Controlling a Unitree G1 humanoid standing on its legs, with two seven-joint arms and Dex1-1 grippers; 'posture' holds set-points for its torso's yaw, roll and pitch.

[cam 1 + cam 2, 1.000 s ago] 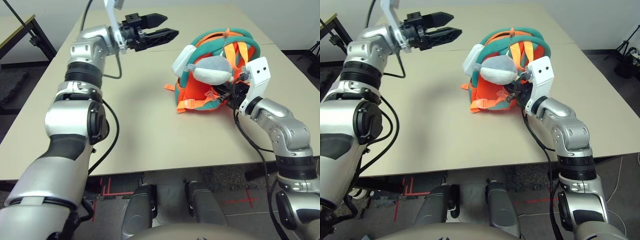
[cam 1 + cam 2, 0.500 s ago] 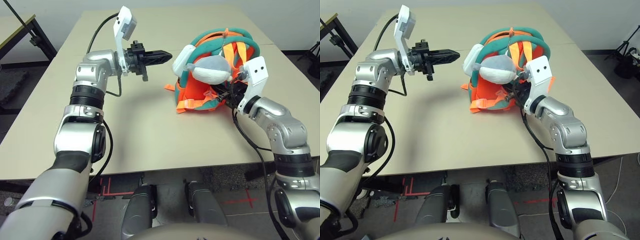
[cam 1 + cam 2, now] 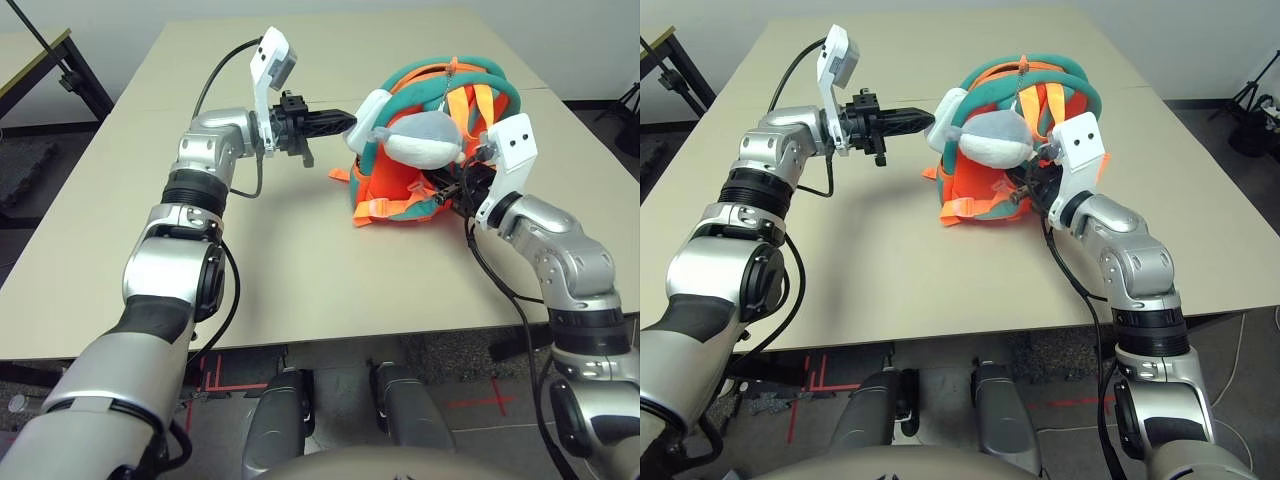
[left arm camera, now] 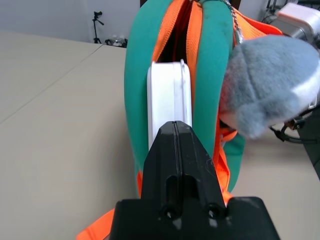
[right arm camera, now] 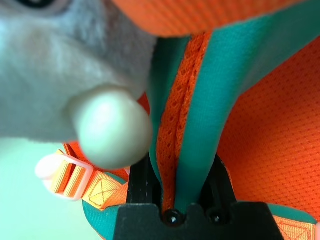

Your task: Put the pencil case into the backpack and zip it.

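The backpack [image 3: 430, 140] sits toward the right of a wide beige table [image 3: 300, 270], standing on its edge with the orange panel and straps facing the robot and a grey-white plush toy [image 3: 425, 140] hanging across its front. The tabletop is plain and matte, with a seam running across it behind the backpack. Beyond the table's far left corner, well away from the backpack, stands a black frame with a yellow edge [image 3: 45, 60] on a grey floor; below the table's near edge there is red tape [image 3: 225, 375] on the floor. The pencil case [image 4: 170, 100] is lodged on its edge in the backpack's open mouth, between the teal rims, its white end poking out on the backpack's left side. The left gripper [image 3: 345, 122] is level, fingers pressed together and holding nothing, tips right at that white end. On the backpack's right side, the right gripper [image 5: 175, 185] is pinched onto the teal and orange trim.
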